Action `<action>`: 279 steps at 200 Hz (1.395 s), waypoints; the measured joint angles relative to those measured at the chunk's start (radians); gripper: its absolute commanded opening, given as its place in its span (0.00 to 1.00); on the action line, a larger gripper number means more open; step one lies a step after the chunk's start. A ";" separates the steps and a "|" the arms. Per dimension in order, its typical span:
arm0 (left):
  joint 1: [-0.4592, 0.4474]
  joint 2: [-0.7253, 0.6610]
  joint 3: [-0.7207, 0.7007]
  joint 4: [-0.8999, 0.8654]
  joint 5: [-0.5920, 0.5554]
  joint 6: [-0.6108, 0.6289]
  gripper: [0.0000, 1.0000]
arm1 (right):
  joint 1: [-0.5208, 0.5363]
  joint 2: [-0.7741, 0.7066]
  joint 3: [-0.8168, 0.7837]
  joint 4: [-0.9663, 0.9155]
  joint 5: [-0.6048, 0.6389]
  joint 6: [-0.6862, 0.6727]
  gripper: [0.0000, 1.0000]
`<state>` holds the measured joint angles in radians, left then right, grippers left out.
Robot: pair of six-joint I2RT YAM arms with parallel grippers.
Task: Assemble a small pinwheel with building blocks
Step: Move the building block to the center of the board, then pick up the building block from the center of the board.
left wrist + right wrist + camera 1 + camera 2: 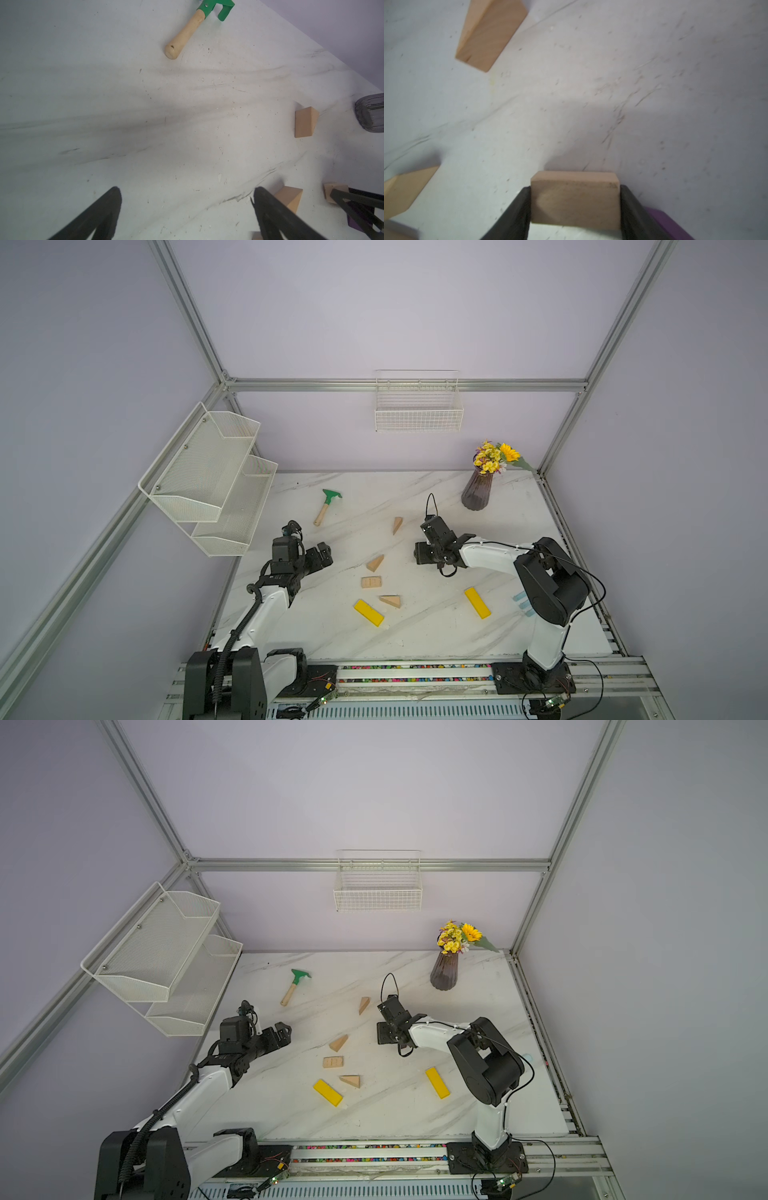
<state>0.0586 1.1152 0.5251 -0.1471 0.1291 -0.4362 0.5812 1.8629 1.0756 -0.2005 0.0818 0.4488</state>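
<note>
No pinwheel is in view; the building blocks lie apart on the marble table. My right gripper (575,204) is shut on a tan rectangular block (575,199), with a purple wedge (675,224) just beside it. In both top views this gripper (420,554) hides that block. Three tan wedges (398,525) (375,563) (391,600), a second tan block (371,582) and two yellow bars (368,612) (477,602) lie mid-table. My left gripper (324,553) (187,193) hovers open at the left, with nothing between its fingers and a wedge (289,198) just beyond one finger.
A green-headed rake (327,505) lies at the back left and a vase of flowers (477,490) stands at the back right. A pale blue fork (523,605) pokes out beside the right arm. Wire shelves (216,481) hang over the left edge.
</note>
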 measured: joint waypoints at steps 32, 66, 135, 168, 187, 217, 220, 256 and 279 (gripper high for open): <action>0.000 0.000 0.000 0.000 0.002 -0.002 1.00 | -0.050 0.041 0.049 -0.002 0.013 -0.040 0.46; 0.000 0.000 0.000 0.000 0.003 -0.015 1.00 | -0.034 0.088 0.113 -0.002 0.002 -0.066 0.48; 0.000 -0.002 0.000 -0.008 0.002 -0.023 1.00 | 0.060 0.173 0.233 -0.014 -0.029 -0.080 0.73; 0.000 -0.007 0.014 -0.034 -0.002 -0.026 1.00 | 0.068 0.157 0.245 -0.072 -0.032 -0.086 0.83; 0.000 -0.011 0.039 -0.060 -0.015 -0.036 1.00 | 0.079 0.130 0.246 -0.128 -0.027 -0.088 0.84; 0.000 -0.031 0.074 -0.111 -0.080 -0.065 1.00 | 0.160 0.074 0.265 -0.188 -0.026 -0.068 0.84; 0.000 -0.034 0.078 -0.117 -0.088 -0.068 1.00 | 0.175 0.071 0.269 -0.190 -0.027 -0.064 0.84; 0.000 -0.042 0.121 -0.181 -0.173 -0.081 1.00 | 0.350 0.083 0.329 -0.211 -0.050 0.009 0.84; 0.000 -0.042 0.134 -0.203 -0.198 -0.086 1.00 | 0.438 0.148 0.403 -0.241 -0.053 0.054 0.84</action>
<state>0.0589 1.0733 0.6590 -0.3500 -0.0692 -0.5220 1.0195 2.0113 1.4788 -0.4416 0.0284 0.5030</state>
